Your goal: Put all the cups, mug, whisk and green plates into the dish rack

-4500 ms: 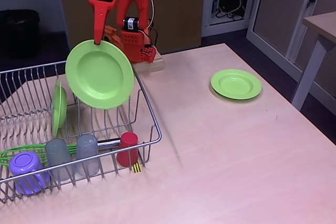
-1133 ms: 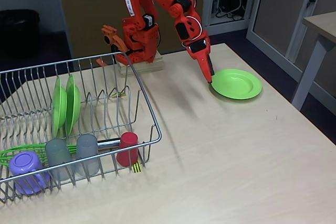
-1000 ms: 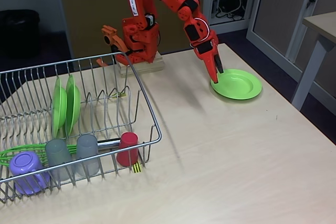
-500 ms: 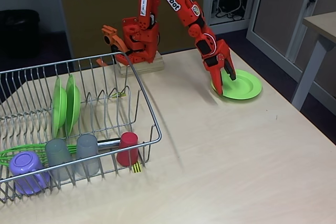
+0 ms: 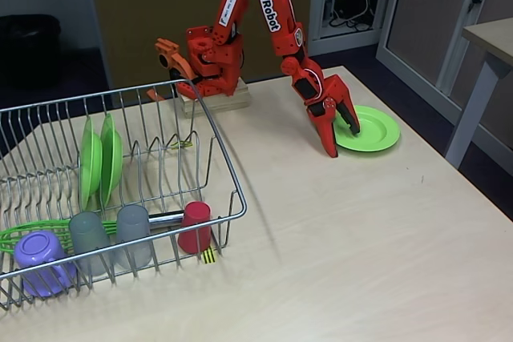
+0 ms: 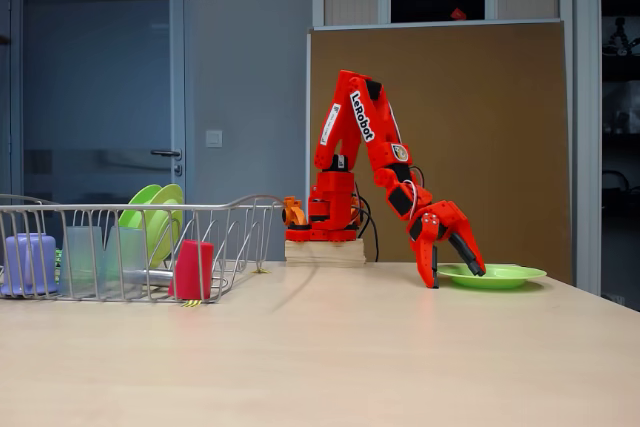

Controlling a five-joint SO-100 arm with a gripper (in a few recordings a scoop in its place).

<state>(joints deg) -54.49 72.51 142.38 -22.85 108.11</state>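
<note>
One green plate (image 5: 375, 129) (image 6: 500, 275) lies flat on the table at the right. My orange gripper (image 5: 343, 140) (image 6: 456, 275) is open at its left rim, one finger on the table just outside the rim and the other over the plate's well. In the dish rack (image 5: 228, 167) (image 6: 236, 209) two more green plates (image 5: 90, 164) (image 5: 111, 158) (image 6: 158, 219) stand upright between prongs. Along the rack's front sit the purple mug (image 5: 38, 255) (image 6: 27, 263), two grey cups (image 5: 86, 234) (image 5: 133, 228) and the red cup (image 5: 195, 226) (image 6: 193, 269). The green whisk (image 5: 24, 235) lies behind them.
The arm's base (image 5: 210, 60) stands on a wooden block at the table's far edge behind the rack. A yellow-black tag (image 5: 208, 256) marks the rack's front. Another table's corner (image 5: 490, 38) stands at the right. Bare tabletop (image 5: 353, 238) spreads in front.
The plate I held over the rack now stands in it beside the first. The arm swung right to the plate on the table, and the gripper opened across its left rim.
</note>
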